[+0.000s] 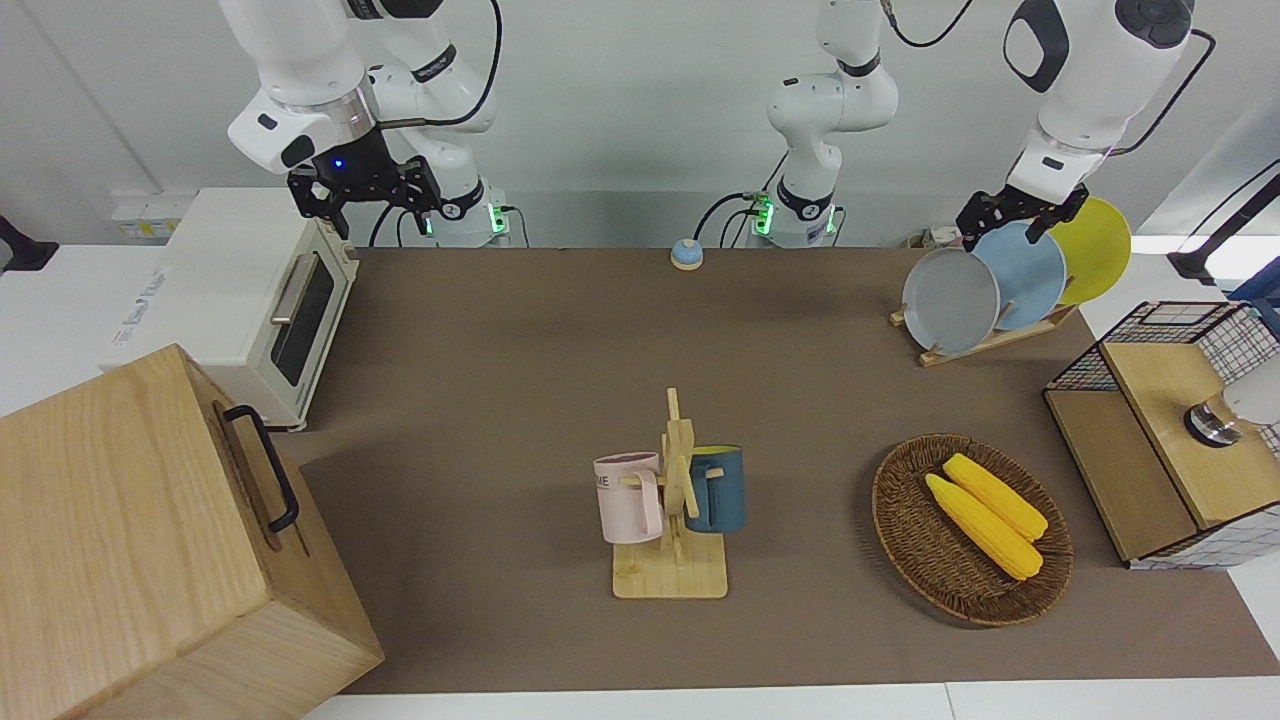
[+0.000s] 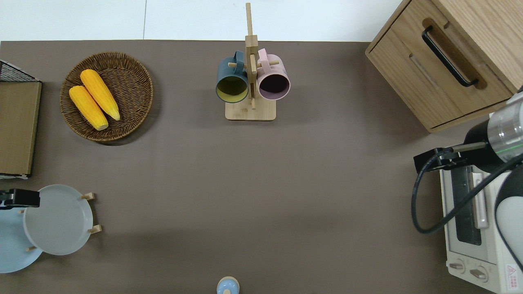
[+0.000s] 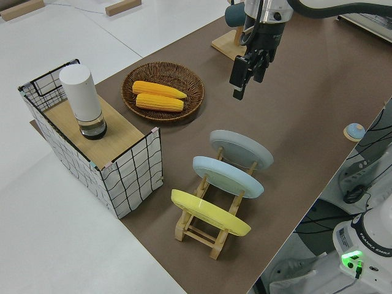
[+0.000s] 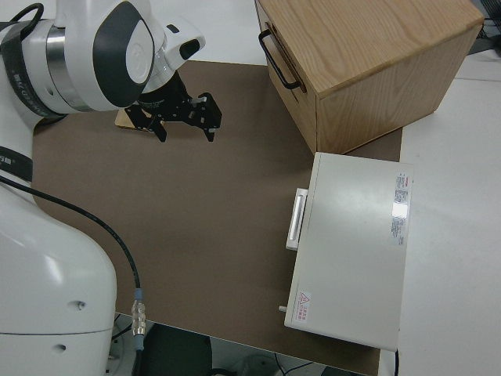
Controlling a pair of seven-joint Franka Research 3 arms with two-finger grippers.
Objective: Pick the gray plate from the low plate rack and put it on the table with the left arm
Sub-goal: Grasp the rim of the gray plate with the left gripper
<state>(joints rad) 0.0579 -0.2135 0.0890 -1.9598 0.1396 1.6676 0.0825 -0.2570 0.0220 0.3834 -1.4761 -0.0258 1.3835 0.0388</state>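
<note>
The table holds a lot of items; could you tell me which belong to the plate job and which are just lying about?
Job: gray plate, low plate rack, table, left gripper above the rack.

Lying about: blue plate, yellow plate, mug tree, corn basket, toaster oven, wooden cabinet.

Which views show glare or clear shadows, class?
Right side view: a bright glare patch on the white toaster oven. Front view: the round woven basket and wooden mug tree cast soft shadows on the brown table; lighting looks even.
</note>
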